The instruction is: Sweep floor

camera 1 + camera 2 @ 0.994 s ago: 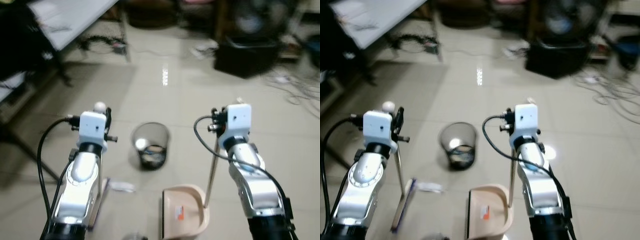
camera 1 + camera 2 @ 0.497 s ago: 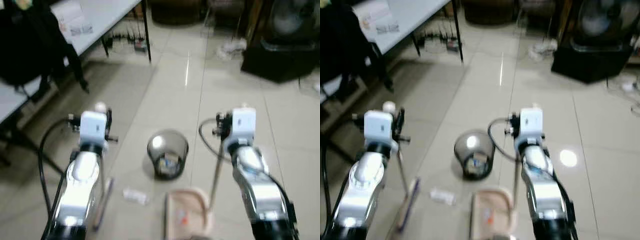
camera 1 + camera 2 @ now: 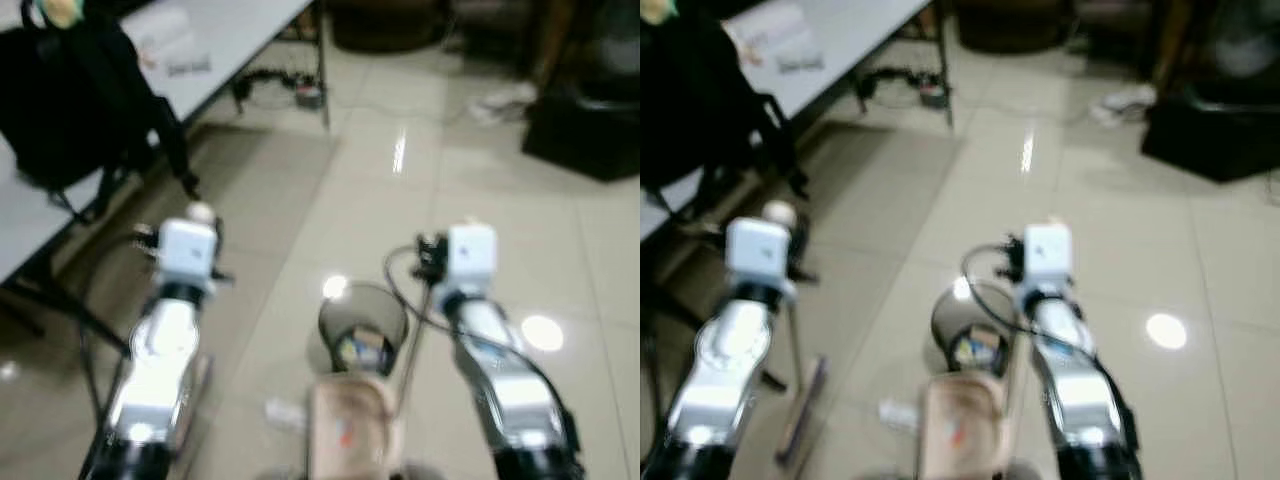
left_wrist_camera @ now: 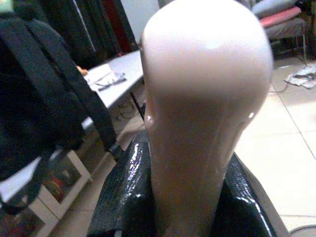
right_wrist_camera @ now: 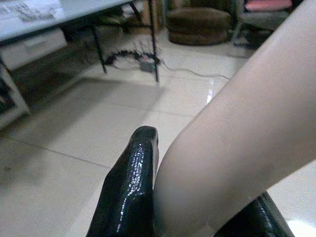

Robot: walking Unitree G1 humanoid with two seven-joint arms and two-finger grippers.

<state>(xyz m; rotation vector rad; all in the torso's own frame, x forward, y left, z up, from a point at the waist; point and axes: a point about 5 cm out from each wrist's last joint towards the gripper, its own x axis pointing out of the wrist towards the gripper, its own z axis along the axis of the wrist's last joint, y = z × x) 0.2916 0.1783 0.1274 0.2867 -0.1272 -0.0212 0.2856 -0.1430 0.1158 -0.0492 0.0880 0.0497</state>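
The view has swung left, so the wire bin (image 3: pixel 362 335) now sits just beyond the dustpan (image 3: pixel 347 430) (blurred), while the left gripper (image 4: pixel 185 197) pinches the broom handle (image 4: pixel 197 98) and the right gripper (image 5: pixel 197 207) pinches the dustpan handle (image 5: pixel 247 133), the scrap (image 3: pixel 283 411) not yet swept.

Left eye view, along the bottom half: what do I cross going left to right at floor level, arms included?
Silver left arm holding the broom stick → small white scrap of litter on the tiles → beige plastic dustpan → thin dustpan handle → silver right arm.
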